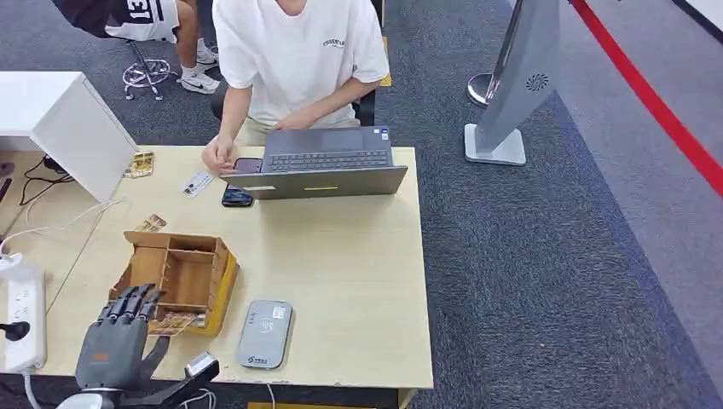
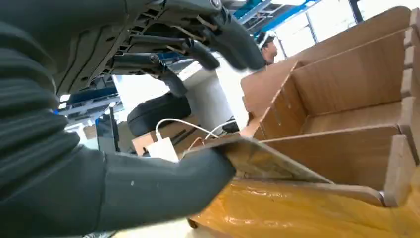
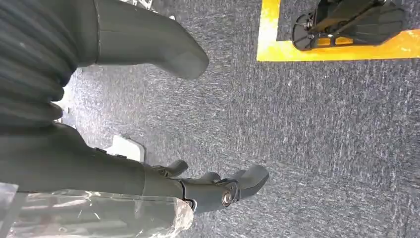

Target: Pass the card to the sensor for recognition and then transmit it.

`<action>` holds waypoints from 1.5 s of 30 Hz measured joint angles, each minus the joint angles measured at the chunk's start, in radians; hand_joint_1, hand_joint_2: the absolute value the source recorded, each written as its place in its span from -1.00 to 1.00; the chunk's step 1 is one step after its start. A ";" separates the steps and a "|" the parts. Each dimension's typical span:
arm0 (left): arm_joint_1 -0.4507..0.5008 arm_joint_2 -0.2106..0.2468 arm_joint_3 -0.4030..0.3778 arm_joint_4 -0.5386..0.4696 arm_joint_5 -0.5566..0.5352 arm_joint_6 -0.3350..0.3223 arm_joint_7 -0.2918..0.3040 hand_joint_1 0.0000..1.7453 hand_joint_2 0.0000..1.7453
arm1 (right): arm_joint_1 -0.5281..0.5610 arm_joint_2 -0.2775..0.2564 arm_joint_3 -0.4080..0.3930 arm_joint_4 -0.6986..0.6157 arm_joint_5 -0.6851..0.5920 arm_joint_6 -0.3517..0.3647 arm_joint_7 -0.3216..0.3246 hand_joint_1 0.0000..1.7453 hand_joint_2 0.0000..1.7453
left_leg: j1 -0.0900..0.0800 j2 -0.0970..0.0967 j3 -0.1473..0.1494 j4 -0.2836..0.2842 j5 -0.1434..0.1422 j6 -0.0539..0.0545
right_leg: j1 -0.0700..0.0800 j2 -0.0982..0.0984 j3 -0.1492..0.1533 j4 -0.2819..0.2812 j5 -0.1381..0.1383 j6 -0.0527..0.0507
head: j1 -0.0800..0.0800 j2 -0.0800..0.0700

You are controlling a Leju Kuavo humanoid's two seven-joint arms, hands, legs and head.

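Room: you have a pale wooden bench (image 1: 341,256) on grey carpet, with a person seated behind a laptop (image 1: 328,166) at the far side.
Card: one card (image 2: 267,161) lies at the front lip of the wooden organiser box (image 1: 183,273), your left hand's thumb pressed on its near end.
Left hand: the left hand (image 1: 119,336) is at the card, fingers spread above it; not lifted yet.
Right hand: the right hand (image 3: 218,188) hangs over the floor, fully open, holding nothing.
Progress: early, I judge; pickup, scan and handover all remain.
Count: one card reader (image 1: 265,333) just beside the box; three more cards (image 1: 197,183) lie farther off.
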 joint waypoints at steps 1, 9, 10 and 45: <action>0.000 -0.001 0.000 -0.001 0.001 -0.004 -0.001 1.00 1.00 | 0.000 0.000 0.000 -0.002 0.000 0.001 0.001 -1.00 1.00 | 0.000 0.000 0.000 0.000 0.000 0.000 | 0.000 0.000 0.000 0.000 0.000 0.000 | 0.000 0.000; 0.001 -0.017 0.003 -0.008 0.006 -0.039 -0.015 1.00 1.00 | 0.002 0.000 0.000 -0.011 0.009 0.007 0.003 -1.00 1.00 | 0.000 0.000 0.000 0.000 0.000 0.000 | 0.000 0.000 0.000 0.000 0.000 0.000 | 0.000 0.000; 0.001 -0.021 0.005 -0.009 0.006 -0.041 -0.021 1.00 1.00 | 0.002 0.000 0.000 -0.012 0.010 0.007 0.003 -1.00 1.00 | 0.000 0.000 0.000 0.000 0.000 0.000 | 0.000 0.000 0.000 0.000 0.000 0.000 | 0.000 0.000; 0.001 -0.075 0.034 -0.053 0.007 -0.093 -0.031 1.00 1.00 | 0.004 0.000 0.000 -0.024 0.016 0.018 0.005 -1.00 1.00 | 0.000 0.000 0.000 0.000 0.000 0.000 | 0.000 0.000 0.000 0.000 0.000 0.000 | 0.000 0.000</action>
